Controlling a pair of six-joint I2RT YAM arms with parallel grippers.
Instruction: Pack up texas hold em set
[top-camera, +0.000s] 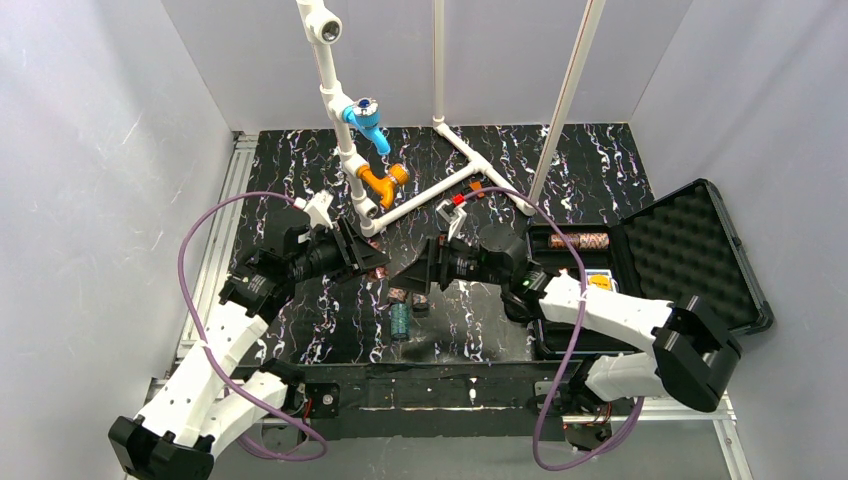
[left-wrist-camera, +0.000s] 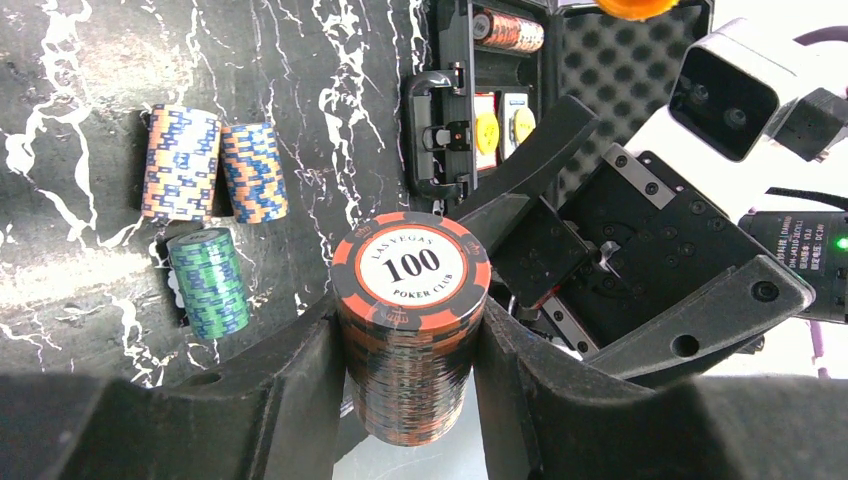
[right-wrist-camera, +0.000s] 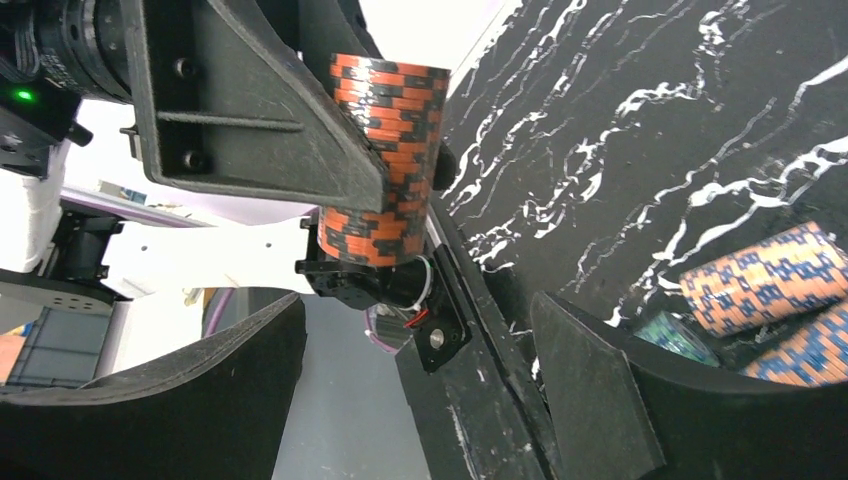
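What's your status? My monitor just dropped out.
Left gripper shut on orange chip stack. Right gripper open, facing it, not gripping. Case open; three stacks loose on table.

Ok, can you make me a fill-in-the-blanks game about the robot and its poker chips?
The left claw grips a chip stack whose top reads ___.
The black case is not shut but ___.
Beside the two orange-and-blue stacks on the table, the third stack is coloured ___.
Missing: 100; open; green.
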